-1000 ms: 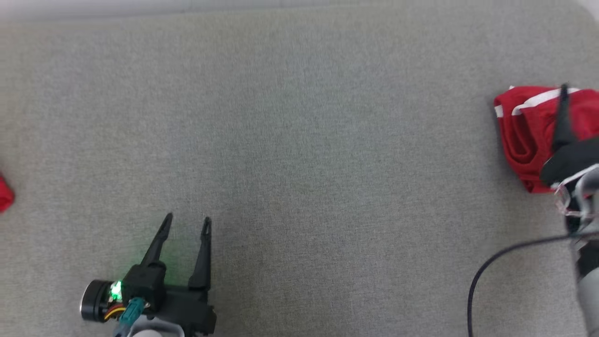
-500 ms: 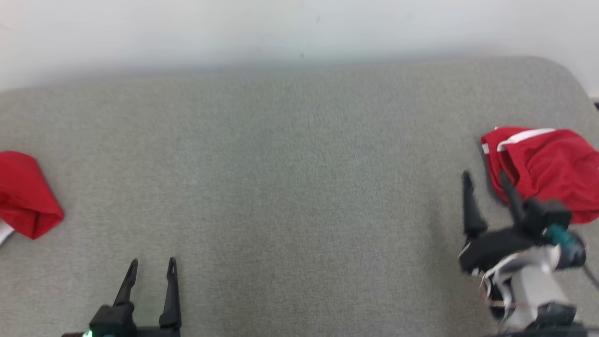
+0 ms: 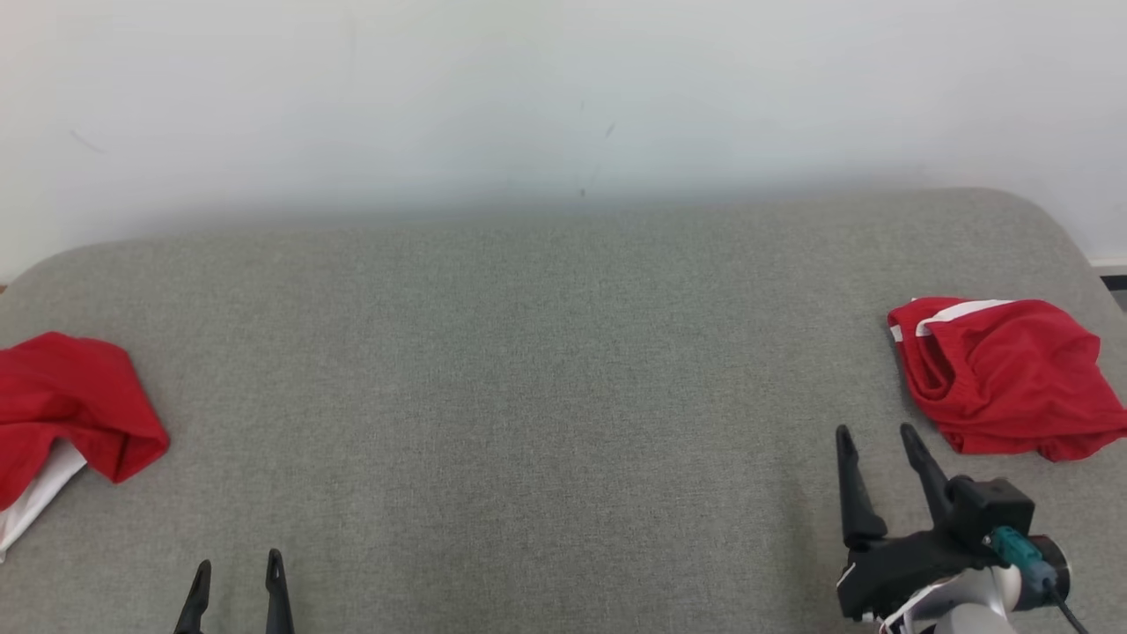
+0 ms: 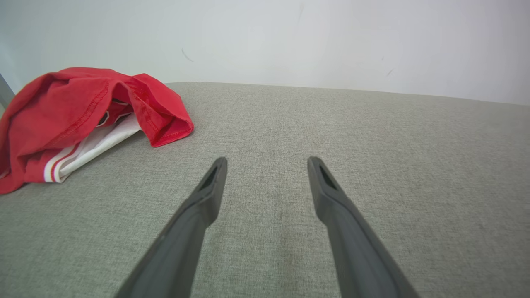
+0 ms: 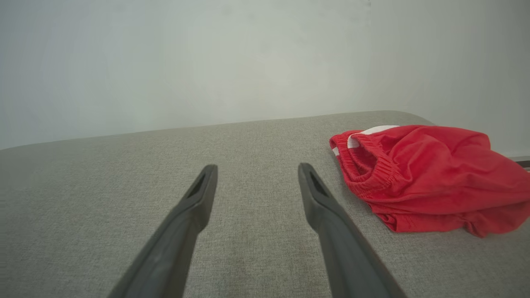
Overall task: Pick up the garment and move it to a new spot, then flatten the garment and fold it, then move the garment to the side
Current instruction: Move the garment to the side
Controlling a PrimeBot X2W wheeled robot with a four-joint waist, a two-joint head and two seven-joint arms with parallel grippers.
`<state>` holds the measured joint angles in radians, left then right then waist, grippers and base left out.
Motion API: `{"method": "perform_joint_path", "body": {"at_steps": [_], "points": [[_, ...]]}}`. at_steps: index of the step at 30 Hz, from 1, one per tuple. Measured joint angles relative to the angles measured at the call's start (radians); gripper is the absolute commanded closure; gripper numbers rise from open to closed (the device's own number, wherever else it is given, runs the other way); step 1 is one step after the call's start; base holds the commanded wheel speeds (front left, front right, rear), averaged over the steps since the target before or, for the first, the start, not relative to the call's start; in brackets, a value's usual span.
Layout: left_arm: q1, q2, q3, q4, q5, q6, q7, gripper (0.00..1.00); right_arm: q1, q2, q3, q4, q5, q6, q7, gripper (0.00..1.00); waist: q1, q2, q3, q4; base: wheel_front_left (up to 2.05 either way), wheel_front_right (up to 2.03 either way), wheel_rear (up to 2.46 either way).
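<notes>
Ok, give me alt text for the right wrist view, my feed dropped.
The open, empty right claw points across a grey woven fabric surface, with a bunched red fabric garment with white trim lying just right of it, not touching. A plain pale wall rises behind.

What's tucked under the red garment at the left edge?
White striped fabric pokes out beneath the red garment; how far it runs underneath is covered.

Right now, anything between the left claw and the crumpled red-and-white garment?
Nothing visible. Bare grey cushion is all that lies between the open left claw and the red-and-white garment, which sits ahead to its left, untouched.
</notes>
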<state>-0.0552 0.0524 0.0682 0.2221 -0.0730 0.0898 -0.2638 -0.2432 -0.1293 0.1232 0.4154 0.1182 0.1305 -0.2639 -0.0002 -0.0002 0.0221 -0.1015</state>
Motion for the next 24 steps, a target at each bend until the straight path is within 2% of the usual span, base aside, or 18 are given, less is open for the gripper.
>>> {"method": "perform_joint_path", "body": {"at_steps": [12,24], "points": [[0.014,-0.001,0.046,0.02,0.002,-0.01,0.0,0.0,0.031,0.013,0.032,-0.011,-0.003,0.0,0.0,0.0,0.0002,0.0001,-0.051,-0.001,0.0,0.0,0.0],[0.036,-0.002,0.026,0.018,-0.01,-0.004,0.0,0.0,0.049,0.016,0.049,-0.018,0.004,0.0,0.0,0.0,0.0002,0.0001,-0.065,0.001,0.0,0.0,0.0]]}}
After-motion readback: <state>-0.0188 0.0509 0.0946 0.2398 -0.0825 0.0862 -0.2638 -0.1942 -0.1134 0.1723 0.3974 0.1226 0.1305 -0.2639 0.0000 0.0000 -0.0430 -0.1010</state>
